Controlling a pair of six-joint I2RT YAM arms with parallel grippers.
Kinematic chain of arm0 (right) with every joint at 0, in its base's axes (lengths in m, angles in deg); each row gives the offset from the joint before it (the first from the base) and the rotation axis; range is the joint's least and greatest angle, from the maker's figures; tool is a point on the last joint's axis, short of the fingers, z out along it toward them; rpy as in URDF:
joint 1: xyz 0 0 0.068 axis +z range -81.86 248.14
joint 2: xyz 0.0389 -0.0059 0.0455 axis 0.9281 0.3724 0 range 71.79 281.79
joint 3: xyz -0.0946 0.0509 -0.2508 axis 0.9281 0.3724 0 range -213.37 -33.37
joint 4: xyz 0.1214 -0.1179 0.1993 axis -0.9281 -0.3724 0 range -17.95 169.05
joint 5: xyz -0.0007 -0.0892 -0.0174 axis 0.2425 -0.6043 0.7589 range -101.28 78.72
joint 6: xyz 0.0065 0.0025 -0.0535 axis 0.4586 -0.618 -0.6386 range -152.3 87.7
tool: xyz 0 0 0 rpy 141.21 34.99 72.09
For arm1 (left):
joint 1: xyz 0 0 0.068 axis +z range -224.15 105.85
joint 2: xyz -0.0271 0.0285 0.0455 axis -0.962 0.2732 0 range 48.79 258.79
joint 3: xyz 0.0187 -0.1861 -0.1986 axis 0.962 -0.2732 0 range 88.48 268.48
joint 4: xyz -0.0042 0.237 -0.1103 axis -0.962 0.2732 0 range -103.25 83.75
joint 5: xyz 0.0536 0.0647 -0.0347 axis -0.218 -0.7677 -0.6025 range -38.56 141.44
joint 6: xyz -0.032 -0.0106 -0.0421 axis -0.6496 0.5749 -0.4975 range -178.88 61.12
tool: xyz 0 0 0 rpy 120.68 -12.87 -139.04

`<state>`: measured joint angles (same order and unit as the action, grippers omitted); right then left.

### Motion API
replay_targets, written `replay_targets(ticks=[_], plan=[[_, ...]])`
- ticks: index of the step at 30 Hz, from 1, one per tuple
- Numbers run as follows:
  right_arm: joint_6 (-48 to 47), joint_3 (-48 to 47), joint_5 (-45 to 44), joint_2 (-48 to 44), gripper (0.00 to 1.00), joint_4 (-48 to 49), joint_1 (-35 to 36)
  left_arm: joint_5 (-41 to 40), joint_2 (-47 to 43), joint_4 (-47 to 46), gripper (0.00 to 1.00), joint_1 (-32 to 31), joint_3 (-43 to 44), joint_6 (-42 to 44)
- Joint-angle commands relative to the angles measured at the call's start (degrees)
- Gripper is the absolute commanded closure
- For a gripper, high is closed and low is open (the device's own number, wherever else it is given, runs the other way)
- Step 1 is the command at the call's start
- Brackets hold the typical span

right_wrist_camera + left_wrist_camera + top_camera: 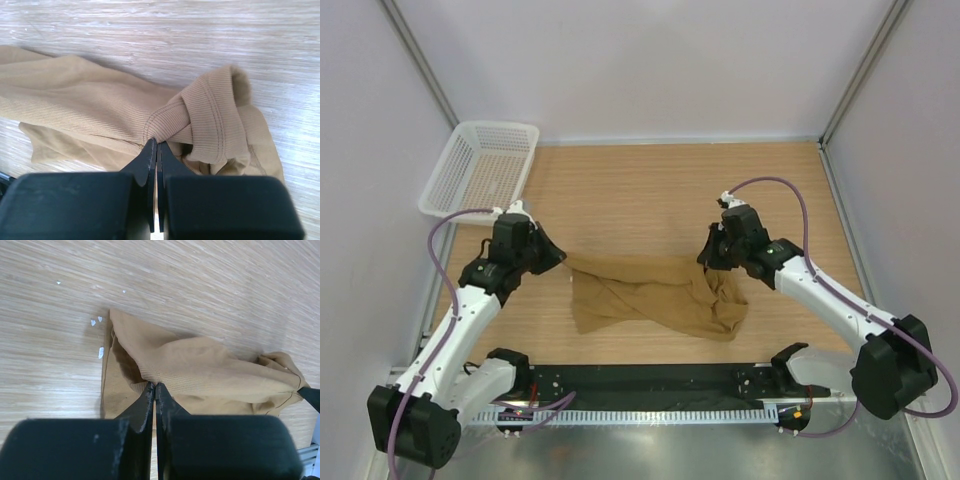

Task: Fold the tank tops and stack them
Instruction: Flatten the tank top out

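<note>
Wooden surface (650, 180), cloth bunched up, so the trick now, I'd say, is drawing both ends apart evenly until it spreads flat. Left fingers (144, 407) clenched on one edge, right fingers (148, 160) clenched on a twisted ribbed band, and the tan tank top (655, 300) sags crumpled between them, centre frame.

The tank top (100, 110) is matt tan cloth in a fine ribbed knit with stitched hems, the bench (640, 190) shows smooth light wood grain with a faint sheen, the basket (480, 170) is white plastic mesh, and the left hand (154, 387) and right hand (156, 144) are matt black, lightly scuffed.
</note>
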<state>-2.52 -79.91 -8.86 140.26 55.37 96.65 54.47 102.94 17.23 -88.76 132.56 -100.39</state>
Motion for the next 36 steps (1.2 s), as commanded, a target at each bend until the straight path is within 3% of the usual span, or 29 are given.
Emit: replay_targets(ticks=[1, 12, 23, 36], plan=[[-1.9, -3.3, -2.0, -2.9, 0.99, -1.2, 0.1, -0.7, -1.5, 1.9, 1.0, 0.0, 2.7, 0.3], [-3.1, -6.8, -2.1, -1.8, 0.98, -1.7, 0.1, -0.6, -1.1, 1.7, 1.0, -0.1, 4.4, 0.4], [-5.4, -13.9, -1.1, 3.2, 0.98, -3.7, 0.0, 0.2, 5.4, 1.8, 1.0, 0.0, 12.8, 1.1], [-2.1, 0.0, 2.2, 6.6, 0.98, 3.1, 0.0, 2.9, 11.3, -11.4, 1.0, -0.1, -1.9, -3.7]])
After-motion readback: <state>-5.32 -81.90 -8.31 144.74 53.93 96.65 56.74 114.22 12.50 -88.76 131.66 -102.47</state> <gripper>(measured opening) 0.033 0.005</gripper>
